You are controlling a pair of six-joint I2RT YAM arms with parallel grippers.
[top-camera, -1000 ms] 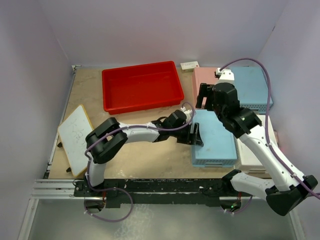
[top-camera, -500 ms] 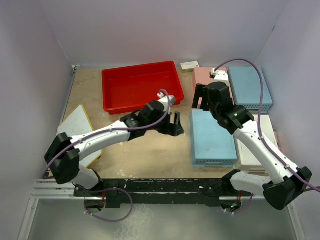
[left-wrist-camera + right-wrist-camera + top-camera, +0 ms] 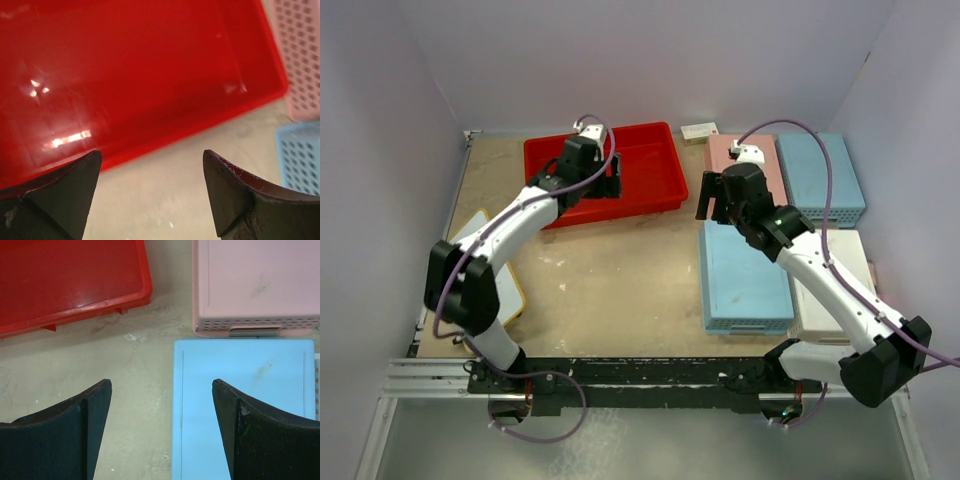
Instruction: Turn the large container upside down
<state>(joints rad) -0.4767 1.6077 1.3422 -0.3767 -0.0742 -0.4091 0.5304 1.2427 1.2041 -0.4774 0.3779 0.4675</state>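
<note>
Progress on the flip stands at nothing done: the large container [image 3: 655, 165] sits right way up at the far left of the table [image 3: 620, 290], its open side facing the ceiling and its glossy red floor bare (no ribbed underside shows anywhere). The left gripper [image 3: 605, 188] hangs over the tray's near long wall with its claw spread wide. In the left wrist view the dark fingertips frame that wall and a strip of tabletop, and nothing is caught between them. The right gripper [image 3: 712, 195] hovers off the tray's right end, above the bare strip between the tray, the pink basket [image 3: 720, 152] and the light-blue basket [image 3: 745, 285]. Its claw is also wide and empty, touching nothing that I can see. What is left, by my reading, is the whole job: closing on a rim or wall, lifting one side, tipping the tray past vertical and setting it down bottom up. The left arm looks best placed to begin, since it is already above an edge.
</note>
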